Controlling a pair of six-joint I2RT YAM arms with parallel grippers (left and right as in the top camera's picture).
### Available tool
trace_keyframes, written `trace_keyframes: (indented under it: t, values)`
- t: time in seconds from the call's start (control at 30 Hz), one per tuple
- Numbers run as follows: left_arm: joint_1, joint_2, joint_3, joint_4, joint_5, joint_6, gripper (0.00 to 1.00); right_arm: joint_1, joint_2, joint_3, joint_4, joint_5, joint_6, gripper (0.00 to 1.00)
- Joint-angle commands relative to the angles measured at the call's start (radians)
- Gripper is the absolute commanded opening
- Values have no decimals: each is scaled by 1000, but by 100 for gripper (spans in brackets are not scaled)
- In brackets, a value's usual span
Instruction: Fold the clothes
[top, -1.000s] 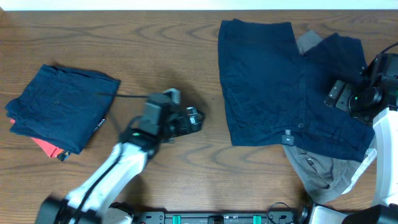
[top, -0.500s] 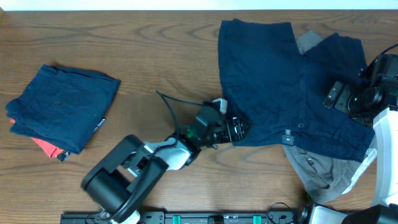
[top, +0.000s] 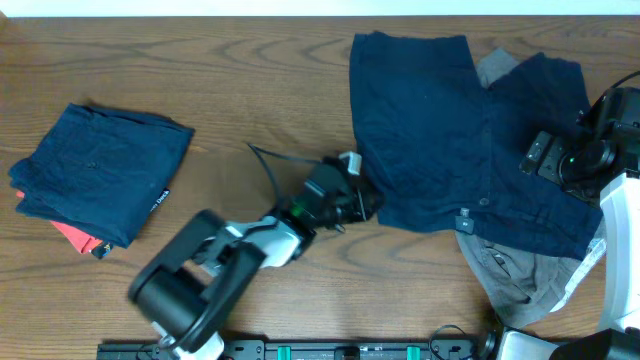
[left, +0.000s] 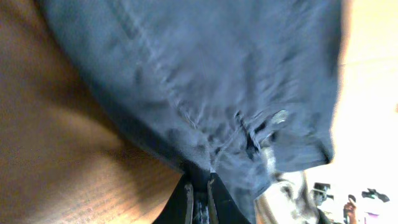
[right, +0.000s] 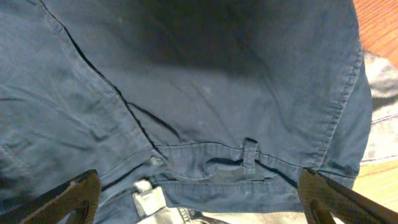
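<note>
Navy shorts are pinched at the hem by the left hand, unclear overhead; right hand spread.

Left gripper swung from mid-table over to the lower-left corner of the spread shorts, then backed off a little to the left in the last half second. Jaws now pinched shut on that hem corner. The corner has pulled up and inward from where it lay.
</note>
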Motion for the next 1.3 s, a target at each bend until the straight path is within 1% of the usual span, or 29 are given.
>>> trace_keyframes:
  t: [0.0, 0.07, 0.13, 0.2, 0.27, 0.3, 0.33, 0.4, 0.43, 0.53, 0.57, 0.63, 0.67, 0.73, 0.77, 0.83, 0.87, 0.93, 1.07, 1.17, 1.27]
  values:
    - [152, -177, 1, -53, 158, 89, 6, -5, -4, 10, 0, 3, 3, 99]
    - [281, -280, 1, -126, 170, 88, 6, -5, -4, 10, 0, 3, 3, 99]
    - [440, -378, 1, -184, 169, 88, 6, -5, -4, 10, 1, 3, 3, 99]
    - [608, -446, 1, -201, 160, 86, 6, -5, -4, 10, 4, 3, 3, 99]
    - [761, -475, 1, -201, 147, 26, 6, -5, -4, 10, 7, 3, 3, 99]
    - [822, -475, 1, -201, 153, -14, 11, -5, -4, 10, 7, 3, 3, 99]
    - [875, -471, 0, -201, 183, -43, 37, -5, -4, 10, 7, 2, 3, 99]
    - [922, -457, 0, -226, 265, -40, 95, -5, -4, 10, 6, -6, 3, 99]
    - [927, -451, 0, -256, 301, -28, 98, -4, -4, 10, 5, -14, 3, 99]
    - [908, -437, 0, -391, 380, 27, 98, -3, -4, 9, 3, -86, -40, 99]
    - [893, -435, 0, -457, 392, 31, 98, -3, -4, 9, 3, -134, -74, 96]
    - [850, -434, 0, -604, 393, 50, 98, 9, 1, 9, 4, -234, -153, 82]
    - [820, -433, -1, -671, 393, 89, 98, 17, 4, 8, 3, -262, -177, 76]
    - [752, -433, -3, -787, 381, 179, 98, 40, 16, 7, -2, -296, -200, 59]
    - [715, -433, -4, -839, 355, 209, 98, 54, 24, 5, -2, -302, -200, 52]
    - [619, -433, -11, -929, 251, 246, 98, 93, 47, -2, 1, -305, -200, 40]
    - [563, -433, -19, -953, 186, 249, 98, 114, 62, -6, 3, -305, -200, 35]
    - [457, -432, -40, -962, 89, 248, 98, 165, 95, -18, 3, -305, -210, 36]
    - [274, -420, -57, -959, -33, 210, 98, 269, 163, -54, 3, -304, -255, 40]
    - [175, -396, -57, -940, -89, 143, 98, 332, 213, -85, 6, -309, -271, 42]
    - [100, -346, -57, -875, -132, 105, 98, 378, 267, -106, 8, -338, -307, 42]
